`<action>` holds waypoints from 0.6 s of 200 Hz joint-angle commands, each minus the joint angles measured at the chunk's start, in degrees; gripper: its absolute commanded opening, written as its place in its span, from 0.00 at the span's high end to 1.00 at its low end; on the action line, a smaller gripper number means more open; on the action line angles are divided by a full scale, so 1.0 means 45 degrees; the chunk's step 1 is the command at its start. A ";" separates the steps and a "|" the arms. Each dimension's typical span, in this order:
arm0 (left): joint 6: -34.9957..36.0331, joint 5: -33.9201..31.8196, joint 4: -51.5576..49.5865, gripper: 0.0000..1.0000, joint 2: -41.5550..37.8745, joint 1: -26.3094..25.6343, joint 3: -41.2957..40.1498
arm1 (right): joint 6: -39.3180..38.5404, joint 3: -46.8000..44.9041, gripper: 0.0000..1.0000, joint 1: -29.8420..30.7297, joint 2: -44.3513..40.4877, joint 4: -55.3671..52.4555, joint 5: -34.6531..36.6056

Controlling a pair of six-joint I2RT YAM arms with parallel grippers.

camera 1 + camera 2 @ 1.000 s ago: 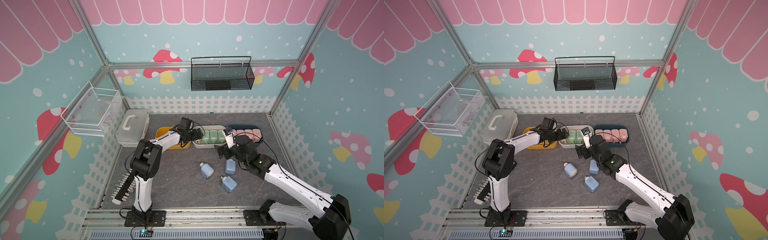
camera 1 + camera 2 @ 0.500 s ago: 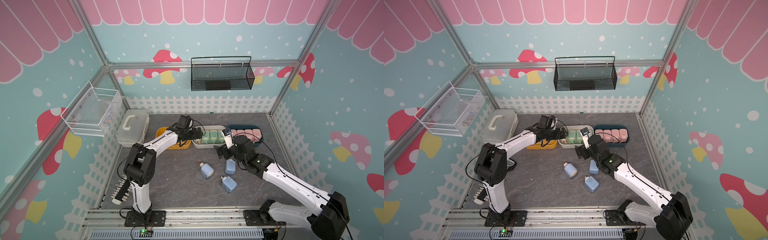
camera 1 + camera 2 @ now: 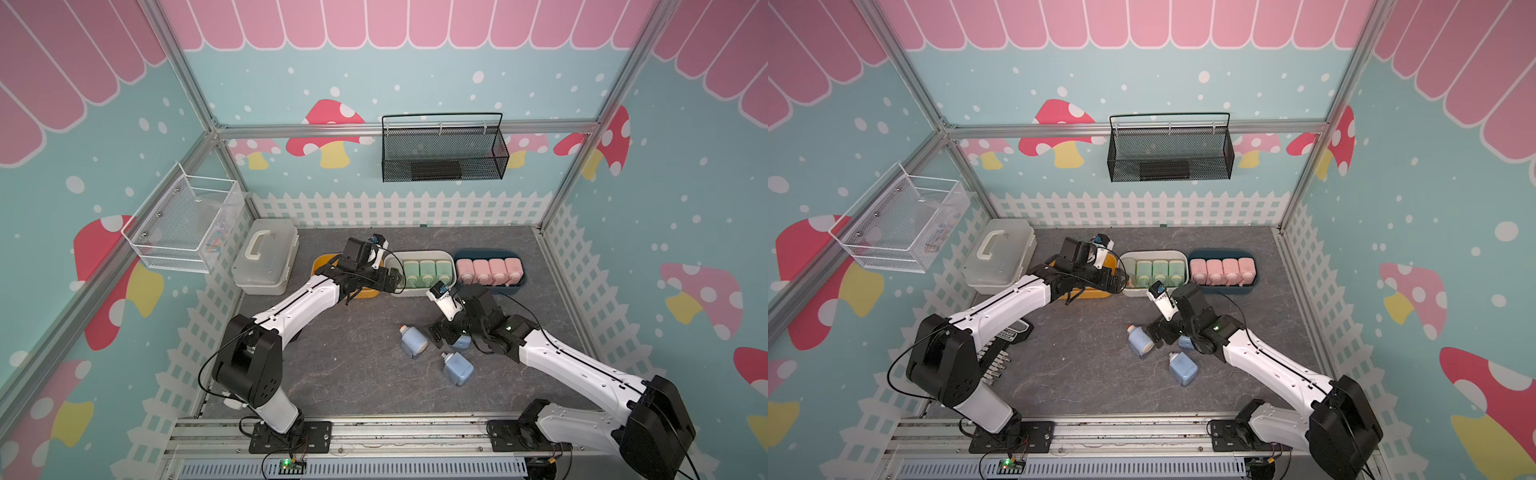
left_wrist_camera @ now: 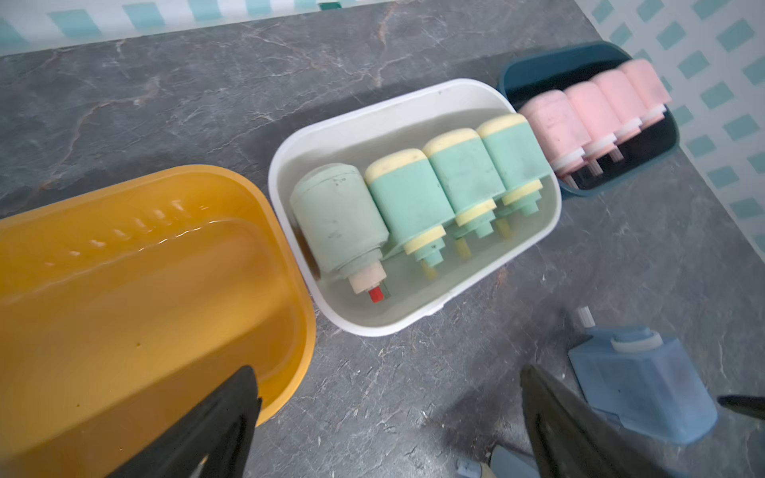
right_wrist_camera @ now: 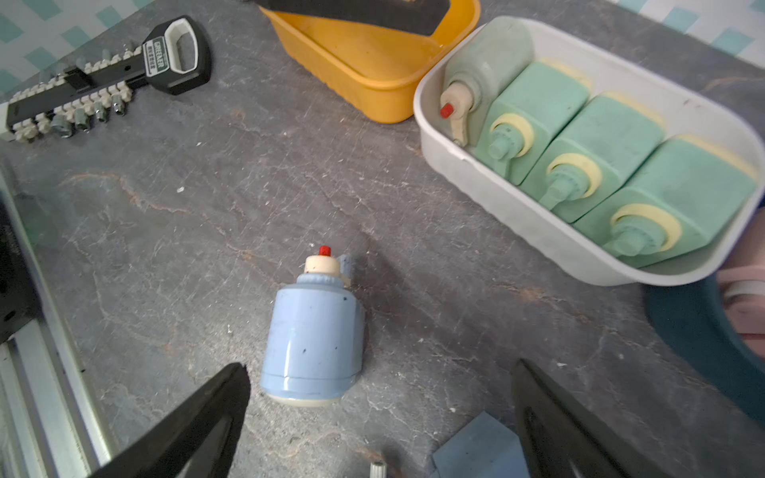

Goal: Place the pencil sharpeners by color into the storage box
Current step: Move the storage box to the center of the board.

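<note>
Three blue pencil sharpeners lie loose on the grey table: one at the left (image 3: 413, 341) (image 5: 312, 335), one nearer the front (image 3: 457, 368), and one (image 5: 480, 451) partly under my right gripper (image 3: 441, 336) (image 5: 381, 414). That gripper is open, well above them, and holds nothing. The white storage box (image 3: 417, 252) (image 4: 414, 327) holds several green sharpeners (image 4: 414, 198). The dark blue one (image 3: 490, 252) holds several pink sharpeners (image 4: 592, 107). My left gripper (image 3: 392, 280) (image 4: 389, 414) is open and empty between the empty yellow storage box (image 4: 145, 289) and the white one.
A translucent lidded case (image 3: 266, 257) stands at the back left. A socket-bit rail with a black handle (image 5: 103, 74) lies by the left fence. A black mesh basket (image 3: 442, 149) and a white wire basket (image 3: 183, 224) hang on the walls.
My right gripper has come down and forward over the blue sharpeners. The left arm's elbow has swung out to the left and its gripper has drawn back slightly. Both grippers stay open.
</note>
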 commanded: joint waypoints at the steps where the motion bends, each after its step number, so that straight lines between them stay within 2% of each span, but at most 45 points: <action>1: 0.1025 0.0915 0.0111 0.01 -0.0268 -0.0087 -0.0408 | 0.0234 -0.0243 0.01 0.0174 0.0300 0.0196 -0.0807; 29: 0.1144 0.1554 0.0583 0.01 -0.0441 -0.0125 -0.0872 | 0.0371 -0.0497 0.01 0.0597 0.0931 0.1072 -0.0851; 79: 0.1323 0.1388 0.1284 0.01 -0.1111 -0.0146 -0.1955 | -0.0051 -0.0311 0.01 0.1881 0.1736 0.0861 0.1605; 120: 0.1465 0.1442 0.2167 0.01 -0.1764 -0.0146 -0.2806 | -0.0115 -0.0084 0.01 0.2038 0.2408 0.0400 0.2009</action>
